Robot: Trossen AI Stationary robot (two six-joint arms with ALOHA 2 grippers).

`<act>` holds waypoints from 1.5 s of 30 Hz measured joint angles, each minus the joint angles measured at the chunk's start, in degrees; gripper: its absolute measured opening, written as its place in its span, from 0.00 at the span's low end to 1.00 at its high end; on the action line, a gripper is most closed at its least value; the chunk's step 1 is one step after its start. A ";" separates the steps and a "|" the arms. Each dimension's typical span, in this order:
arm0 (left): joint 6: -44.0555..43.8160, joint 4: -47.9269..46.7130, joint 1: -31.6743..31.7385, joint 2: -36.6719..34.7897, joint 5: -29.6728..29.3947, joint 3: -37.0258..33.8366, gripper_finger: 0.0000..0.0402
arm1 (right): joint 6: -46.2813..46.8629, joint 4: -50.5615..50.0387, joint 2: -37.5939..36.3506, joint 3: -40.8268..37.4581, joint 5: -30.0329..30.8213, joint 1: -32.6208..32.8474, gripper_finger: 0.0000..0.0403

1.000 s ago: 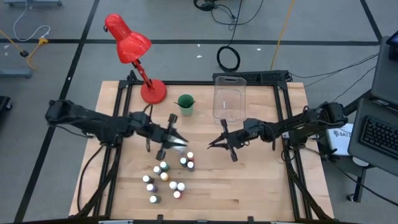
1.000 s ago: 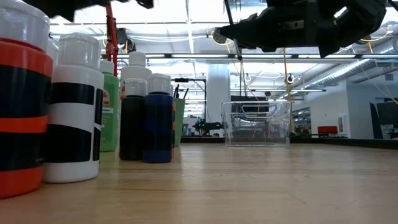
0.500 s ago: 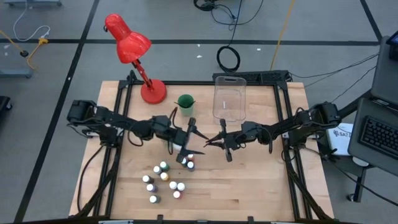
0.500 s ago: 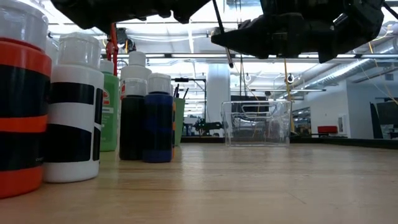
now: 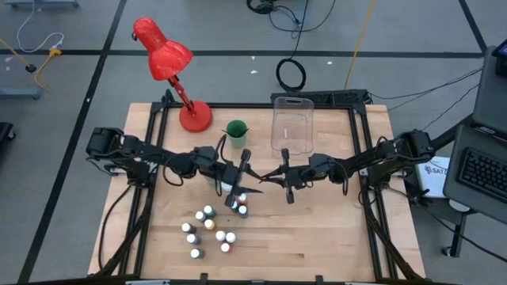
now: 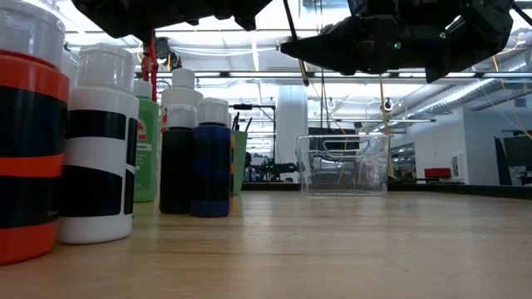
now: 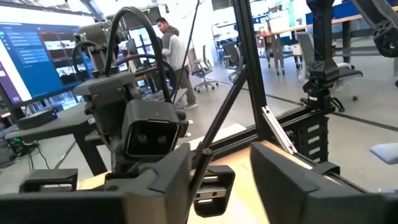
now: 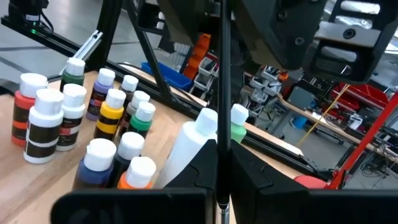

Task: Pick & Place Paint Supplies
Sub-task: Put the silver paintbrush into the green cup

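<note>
Paint bottles (image 5: 210,228), small and white-capped, stand clustered on the near-left part of the table (image 5: 333,237), with a taller white bottle (image 8: 186,149) and green bottle (image 8: 238,124) at the group's far edge. Above them, mid-table, the right gripper (image 5: 279,177) has its fingers pressed together on a thin dark brush (image 8: 222,81). The left gripper (image 5: 244,172), facing it, holds its fingers apart around that same brush without clamping it. A green cup (image 5: 236,132) and a clear bin (image 5: 292,124) sit on the far side.
</note>
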 joint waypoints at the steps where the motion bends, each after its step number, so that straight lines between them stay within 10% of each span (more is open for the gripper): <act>1: -0.02 0.18 0.00 0.00 -0.10 0.00 0.36 | -0.01 0.33 0.00 0.00 -0.04 0.02 0.02; 11: 0.92 0.43 0.58 -0.07 -3.41 0.00 0.02 | 0.28 1.04 0.02 -0.02 0.00 0.02 0.02; 27: 1.13 -11.68 1.40 -10.61 -9.30 -0.02 0.01 | 2.56 -0.41 -0.03 0.02 0.23 -0.02 0.19; 45: 1.77 -32.25 8.56 -26.20 -29.92 0.00 0.00 | 10.00 -4.93 0.00 -0.87 -0.48 1.22 0.31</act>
